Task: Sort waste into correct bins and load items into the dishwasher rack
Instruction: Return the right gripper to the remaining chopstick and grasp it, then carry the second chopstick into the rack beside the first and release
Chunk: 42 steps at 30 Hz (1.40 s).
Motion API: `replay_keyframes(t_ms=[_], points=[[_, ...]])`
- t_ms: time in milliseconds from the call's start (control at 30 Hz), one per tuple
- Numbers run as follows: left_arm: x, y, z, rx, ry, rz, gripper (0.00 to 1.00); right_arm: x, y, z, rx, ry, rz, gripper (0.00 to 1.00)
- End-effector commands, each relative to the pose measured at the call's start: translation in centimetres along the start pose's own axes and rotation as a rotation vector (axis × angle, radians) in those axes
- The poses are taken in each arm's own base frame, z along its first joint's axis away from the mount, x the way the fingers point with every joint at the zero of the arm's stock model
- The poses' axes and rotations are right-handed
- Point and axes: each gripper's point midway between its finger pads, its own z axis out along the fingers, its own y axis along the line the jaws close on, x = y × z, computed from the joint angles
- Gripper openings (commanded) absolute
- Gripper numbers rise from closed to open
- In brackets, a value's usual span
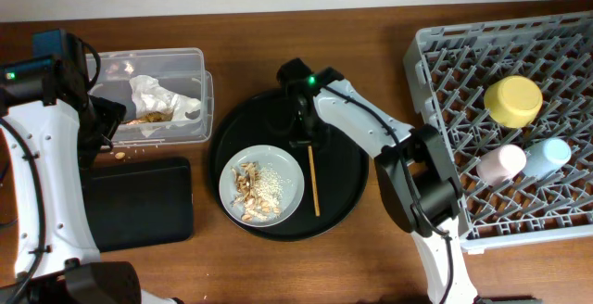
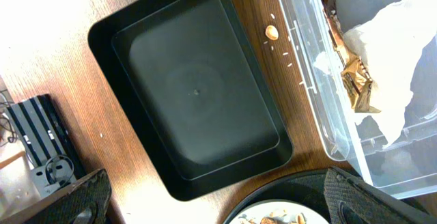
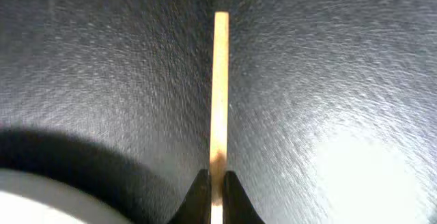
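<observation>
Right gripper [image 3: 217, 198] is pinched shut on one chopstick [image 3: 220, 94], fingertips on either side of it near one end, low over the round black tray [image 1: 345, 197]. From overhead the right gripper [image 1: 305, 143] grips the chopstick [image 1: 314, 183] at its far end. Its long axis runs far-to-near across the tray, free end pointing back toward the robot.

Plate [image 1: 290, 167] with food scraps [image 1: 250, 188] sits just beside the chopstick on its left, not touching it as far as I can tell. Rack [image 1: 435, 72] lies well off to the right, on this arm's side, already holding yellow bowl [image 1: 514, 100], pink cup [image 1: 502, 163] and blue cup [image 1: 554, 153].

Left gripper [image 2: 215, 183] is wide open and empty, above the flat black tray [image 2: 198, 94], beside the clear tub [image 2: 311, 80] with the wrapper [image 2: 396, 53] inside. The left arm is nearer the bins and the plate's left edge.

Likely next: lift the stick clear, with the plate rim close.
</observation>
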Motion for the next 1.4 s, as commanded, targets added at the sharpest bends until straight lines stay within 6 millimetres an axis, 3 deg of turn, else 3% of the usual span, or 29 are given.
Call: replay_keyframes(t_ms=[0,100,167,267,333,467,700,933,1067,1233,1367], points=[[-0.4,0.6,-0.7,0.008,-0.026,-0.022,0.99,-3.9,-1.9,-5.6,-0.030,-0.094,0.010,0.04],[-0.4,0.6,-0.7,0.008,-0.026,-0.022,0.99,-5.5,-4.8,-10.8,-0.033,-0.142,-0.005,0.04],[-0.4,0.6,-0.7,0.008,-0.026,-0.022,0.99,-6.4,-7.9,-15.3,-0.024,-0.184,-0.047,0.04],[-0.4,0.6,-0.7,0.008,-0.026,-0.022,0.99,-6.8,-12.1,-19.1,0.016,-0.226,-0.044,0.04],[-0.4,0.6,-0.7,0.008,-0.026,-0.022,0.99,-6.7,-14.7,-20.6,0.050,-0.238,-0.005,0.04],[-0.4,0.6,-0.7,0.008,-0.026,-0.022,0.99,-5.6,-16.9,-21.1,0.074,-0.198,0.016,0.04],[-0.4,0.6,-0.7,0.008,-0.026,-0.022,0.99,-4.6,-17.6,-21.1,0.116,-0.166,0.019,0.04],[-0.4,0.6,-0.7,0.008,-0.026,-0.022,0.99,-3.7,-17.9,-25.0,0.127,-0.254,-0.018,0.04],[-0.4,0.6,-0.7,0.008,-0.026,-0.022,0.99,-3.5,-21.5,-26.0,0.194,-0.273,0.026,0.04],[-0.4,0.6,-0.7,0.008,-0.026,-0.022,0.99,-4.1,-24.7,-26.1,0.106,-0.296,-0.008,0.04],[-0.4,0.6,-0.7,0.008,-0.026,-0.022,0.99,-4.8,-28.8,-26.3,0.097,-0.338,0.014,0.04]])
